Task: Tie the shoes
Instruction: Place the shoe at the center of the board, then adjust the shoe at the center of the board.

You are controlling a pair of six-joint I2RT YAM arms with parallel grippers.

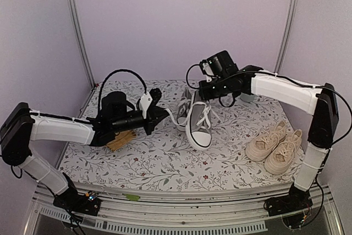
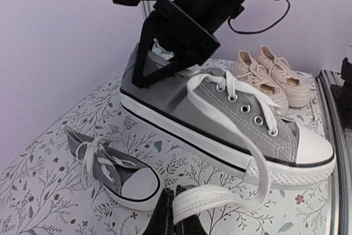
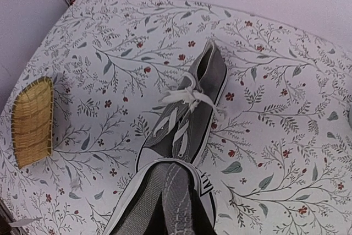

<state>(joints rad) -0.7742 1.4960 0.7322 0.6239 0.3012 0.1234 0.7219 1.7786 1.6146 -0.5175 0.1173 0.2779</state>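
One small grey shoe (image 1: 201,127) hangs in the air above mid-table, toe toward me. My right gripper (image 1: 202,93) is shut on its heel; the right wrist view shows the grey heel fabric (image 3: 176,191) pinched between my fingers. My left gripper (image 2: 177,216) is shut on the end of this shoe's loose white lace (image 2: 220,199), which loops down from the eyelets (image 2: 245,105) in front of the toe. The other grey shoe (image 3: 184,116) lies just beyond to the left, its laces bunched in a knot. The cream pair (image 1: 275,144) sits at the right.
A small woven basket tray (image 1: 121,138) lies under the left arm near the table's left side, also visible as the basket (image 3: 32,119) in the right wrist view. The flowered tablecloth (image 1: 165,163) covers the table; purple walls and metal posts close in the back.
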